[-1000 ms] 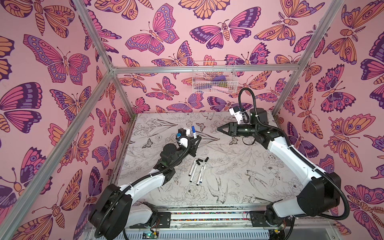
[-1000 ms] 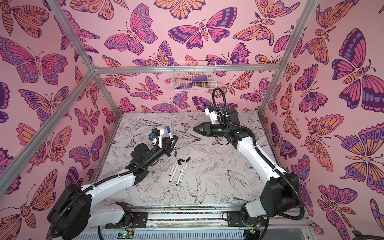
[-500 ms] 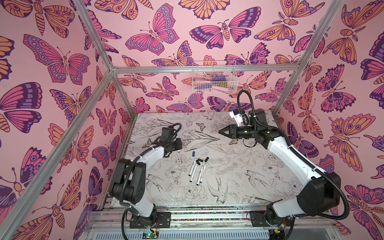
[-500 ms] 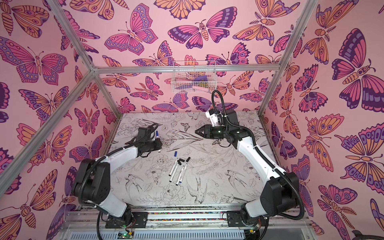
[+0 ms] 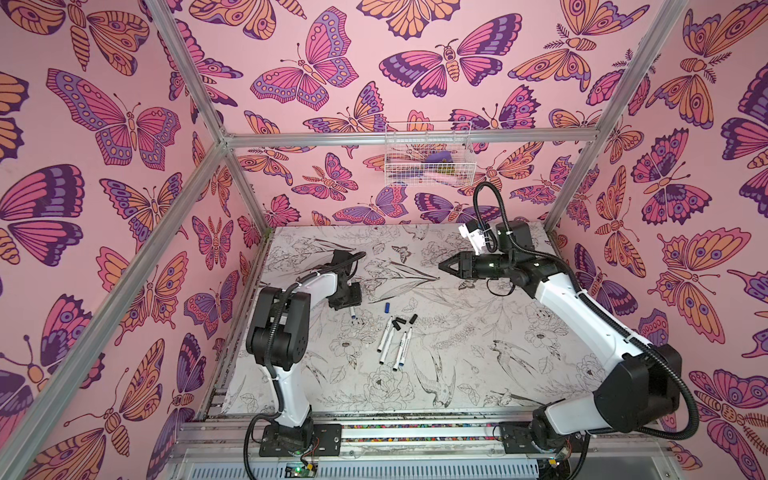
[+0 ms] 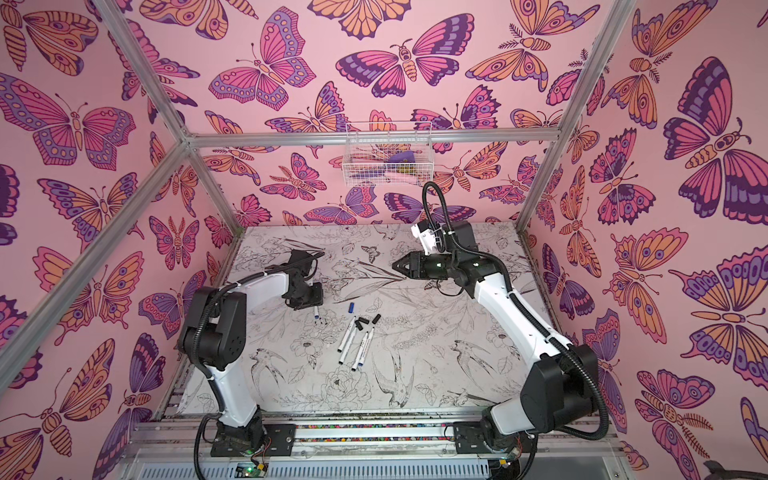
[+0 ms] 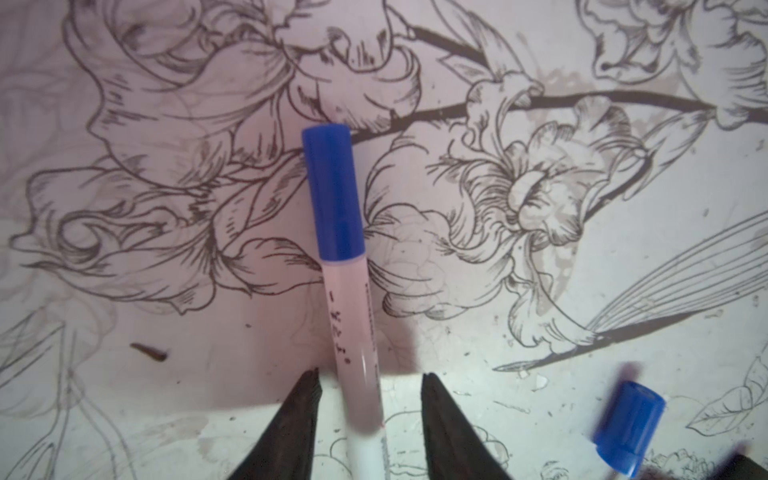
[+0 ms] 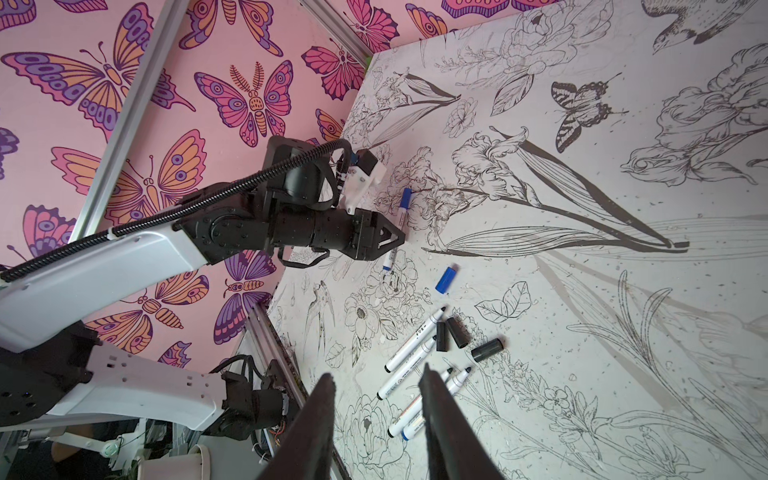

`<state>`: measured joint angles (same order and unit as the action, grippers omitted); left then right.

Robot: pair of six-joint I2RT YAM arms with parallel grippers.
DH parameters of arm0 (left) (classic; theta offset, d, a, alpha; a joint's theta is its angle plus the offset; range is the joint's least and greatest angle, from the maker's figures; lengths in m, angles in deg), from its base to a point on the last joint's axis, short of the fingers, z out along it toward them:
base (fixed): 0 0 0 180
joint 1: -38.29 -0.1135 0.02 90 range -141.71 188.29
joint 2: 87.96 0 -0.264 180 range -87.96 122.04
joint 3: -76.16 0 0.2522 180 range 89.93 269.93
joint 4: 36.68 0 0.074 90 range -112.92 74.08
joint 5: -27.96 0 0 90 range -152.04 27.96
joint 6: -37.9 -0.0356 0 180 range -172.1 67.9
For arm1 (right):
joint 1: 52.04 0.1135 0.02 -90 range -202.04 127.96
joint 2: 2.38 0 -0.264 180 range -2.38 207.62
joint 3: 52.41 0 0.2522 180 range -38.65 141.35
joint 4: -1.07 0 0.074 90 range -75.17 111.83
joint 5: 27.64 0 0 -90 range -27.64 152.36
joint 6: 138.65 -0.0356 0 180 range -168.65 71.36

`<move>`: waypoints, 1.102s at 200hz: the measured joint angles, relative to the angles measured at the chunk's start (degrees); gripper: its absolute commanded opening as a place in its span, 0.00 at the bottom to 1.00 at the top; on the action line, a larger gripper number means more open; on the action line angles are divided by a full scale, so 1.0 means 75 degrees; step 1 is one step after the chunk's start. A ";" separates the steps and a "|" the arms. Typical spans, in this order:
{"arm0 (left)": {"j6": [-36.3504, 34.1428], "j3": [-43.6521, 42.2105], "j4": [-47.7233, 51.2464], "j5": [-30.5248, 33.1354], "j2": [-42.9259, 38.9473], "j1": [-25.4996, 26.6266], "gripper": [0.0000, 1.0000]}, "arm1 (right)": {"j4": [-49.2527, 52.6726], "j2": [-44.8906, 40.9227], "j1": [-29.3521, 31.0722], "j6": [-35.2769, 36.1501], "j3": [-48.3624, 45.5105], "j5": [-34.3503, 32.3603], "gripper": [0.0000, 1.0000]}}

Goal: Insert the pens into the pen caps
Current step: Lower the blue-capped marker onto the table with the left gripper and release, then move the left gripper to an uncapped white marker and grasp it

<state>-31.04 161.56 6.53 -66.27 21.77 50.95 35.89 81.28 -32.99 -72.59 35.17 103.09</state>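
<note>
Left claw [image 7: 370,376] points downward, centre-left in both top views, jaws parted. Right claw [image 8: 377,372] is held level, upper centre-right, pointing toward frame left, jaws parted and empty.

White wire basket [image 5: 409,143] on pink butterfly wall [image 5: 332,199], above flower-printed tabletop [image 5: 478,353]

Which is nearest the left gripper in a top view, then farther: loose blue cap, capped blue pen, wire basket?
1. Capped blue pen, right under the left gripper.
2. Loose blue cap, on the table beside it.
3. Wire basket, on the back wall.
</note>
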 measured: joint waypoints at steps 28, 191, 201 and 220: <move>-0.0023 0.0023 0.0102 0.0061 0.0003 0.0000 0.49 | 0.0108 0.0000 0.0000 0.0035 0.0000 -0.0067 0.37; -0.1271 -0.0717 0.0201 -0.0729 -0.1781 0.4427 0.50 | 0.0370 -0.0396 0.0117 0.0198 -0.0551 -0.1166 0.35; -0.1460 -0.0778 0.0204 -0.0912 -0.1594 0.4657 0.49 | 0.0388 -0.0396 0.0117 0.0207 -0.0551 -0.1204 0.35; -0.1614 -0.0892 0.0219 -0.0994 -0.1419 0.4817 0.49 | 0.0437 -0.0396 0.0117 0.0251 -0.0551 -0.1276 0.35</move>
<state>-43.15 154.87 8.17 -73.73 11.12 87.08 39.17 78.30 -32.12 -70.71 31.04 93.52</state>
